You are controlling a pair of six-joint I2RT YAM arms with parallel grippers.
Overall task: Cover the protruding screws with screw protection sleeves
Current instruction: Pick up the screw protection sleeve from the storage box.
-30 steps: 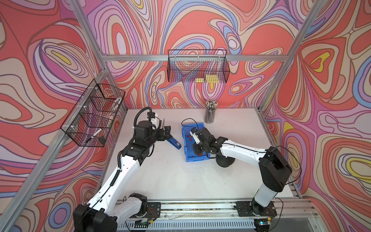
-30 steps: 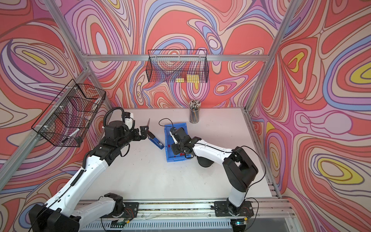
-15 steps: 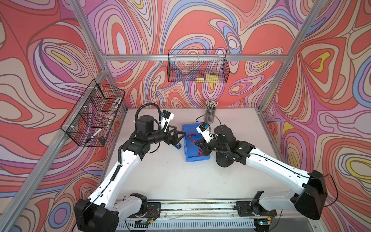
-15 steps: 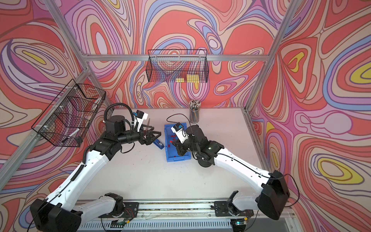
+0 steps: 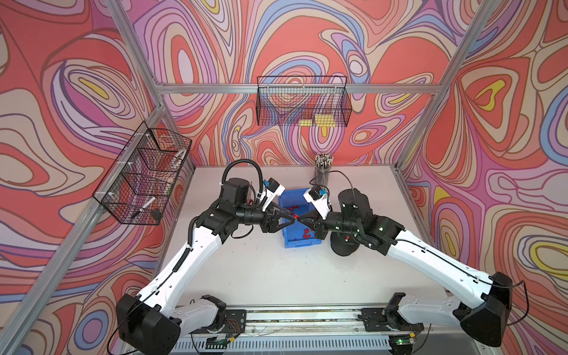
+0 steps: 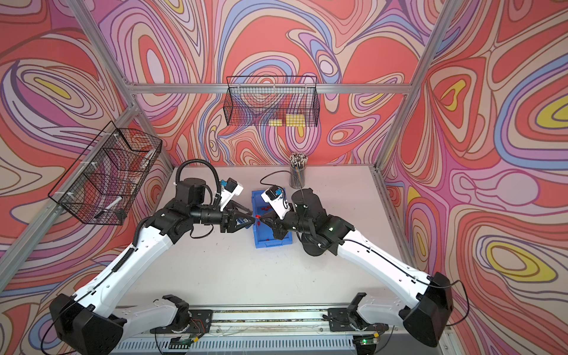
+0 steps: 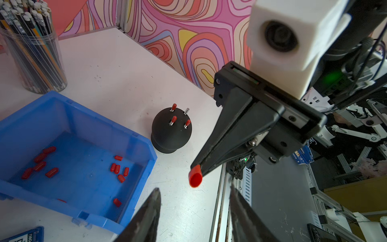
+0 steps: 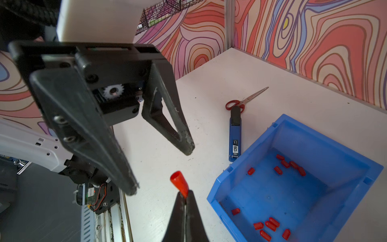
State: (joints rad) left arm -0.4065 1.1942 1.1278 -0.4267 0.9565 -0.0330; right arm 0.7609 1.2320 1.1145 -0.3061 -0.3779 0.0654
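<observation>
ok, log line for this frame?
phase: likely handover | right gripper: shut on red sleeve | left gripper: open, facing sleeve, no contact | capped studs: three | bare stud: one

Your bin (image 5: 299,242) sits mid-way across the table (image 5: 261,270) and holds loose sleeves (image 7: 117,168). Just right of it stands the domed base (image 7: 170,136), with four studs (image 7: 173,120) on top, three wearing sleeves. The pencil cup (image 5: 322,172) stands behind the bin, near the far edge. Left of the bin lies a case (image 8: 235,136), with scissors (image 8: 245,100) at its end away from the bin. Above the bin's left side, a single sleeve (image 8: 178,180) sits pinched at the tips of the right gripper (image 8: 185,196), just ahead of the spread fingers of the left gripper (image 8: 160,169), not touching them.
</observation>
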